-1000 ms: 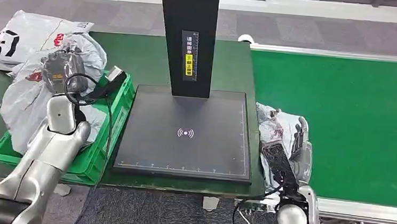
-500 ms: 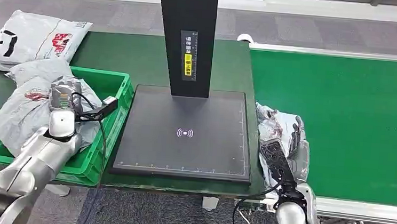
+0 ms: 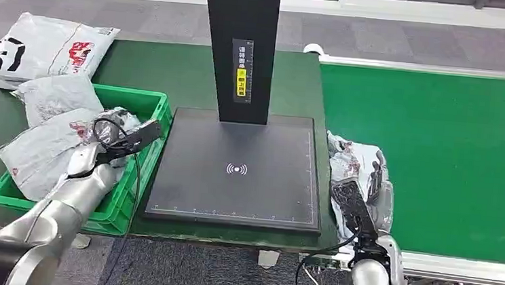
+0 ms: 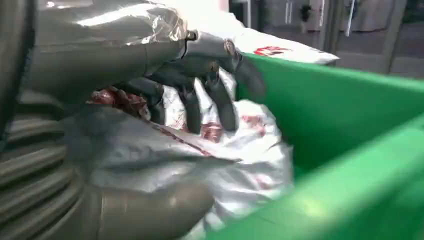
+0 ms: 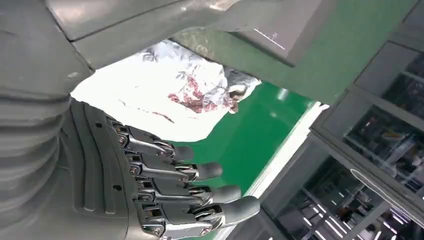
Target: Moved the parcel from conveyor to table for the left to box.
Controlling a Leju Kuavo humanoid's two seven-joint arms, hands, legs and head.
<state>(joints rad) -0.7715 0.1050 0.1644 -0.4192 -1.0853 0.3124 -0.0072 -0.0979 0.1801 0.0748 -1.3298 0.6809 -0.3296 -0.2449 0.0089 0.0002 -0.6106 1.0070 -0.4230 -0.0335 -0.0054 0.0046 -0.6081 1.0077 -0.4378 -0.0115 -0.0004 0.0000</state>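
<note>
Fingers (image 4: 220, 100) spread over parcel (image 4: 200, 160), L hand (image 4: 165, 65)

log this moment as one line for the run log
left hand: on grey parcel in green crate | right hand: beside parcel on conveyor, holding nothing | scan pad: bare

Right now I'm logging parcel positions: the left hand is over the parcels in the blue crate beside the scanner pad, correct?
Nearly. The crate is green, not blue, as the head view shows. The rest stands: the left hand is over the parcels in it, beside the scanner pad.
</note>
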